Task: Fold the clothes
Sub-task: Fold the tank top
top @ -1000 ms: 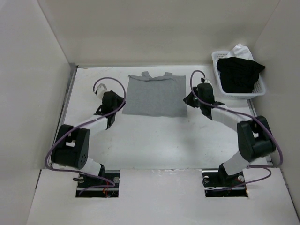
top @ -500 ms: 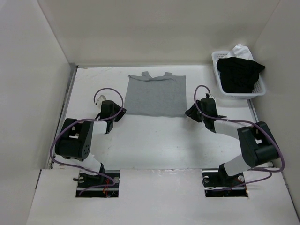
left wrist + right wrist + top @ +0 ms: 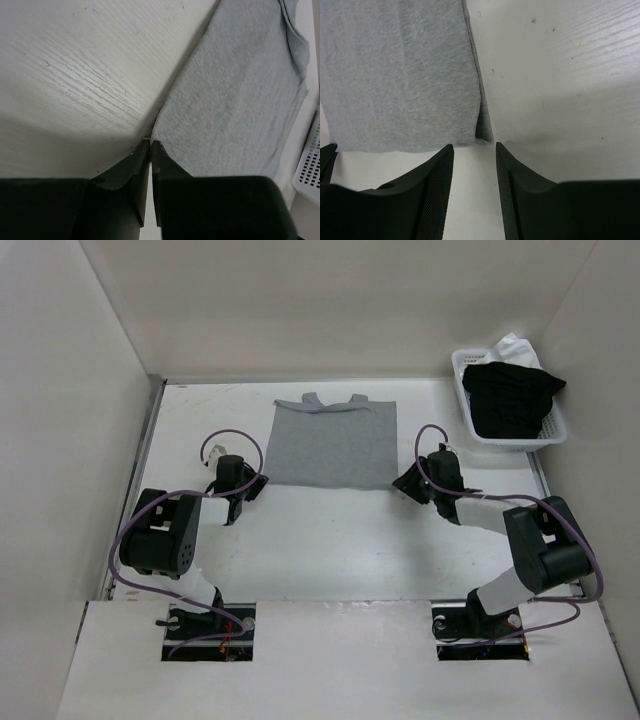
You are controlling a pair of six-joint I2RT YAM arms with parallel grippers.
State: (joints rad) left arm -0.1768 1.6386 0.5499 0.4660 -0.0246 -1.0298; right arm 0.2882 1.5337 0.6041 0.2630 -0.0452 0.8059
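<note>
The clothes [image 3: 333,445], a light grey sleeveless top, lie flat on the white table, straps toward the far wall. My left gripper [image 3: 258,483] sits low at the top's near left corner. In the left wrist view its jaws [image 3: 150,144] are pressed together right where the corner of the grey fabric [image 3: 235,95] runs in between the tips. My right gripper [image 3: 402,480] is at the near right corner. In the right wrist view it [image 3: 475,147] stands open, and the doubled corner of the grey fabric [image 3: 395,75] lies just ahead of the gap, untouched.
A white basket [image 3: 555,435] stands at the far right with a black garment [image 3: 510,395] and a white cloth [image 3: 512,343] in it; its mesh wall [image 3: 310,170] shows in the left wrist view. White walls enclose the table on three sides.
Both grippers came back along the top's sides to its near corners. The left jaws closed at the left corner. The right jaws opened and stayed open.
</note>
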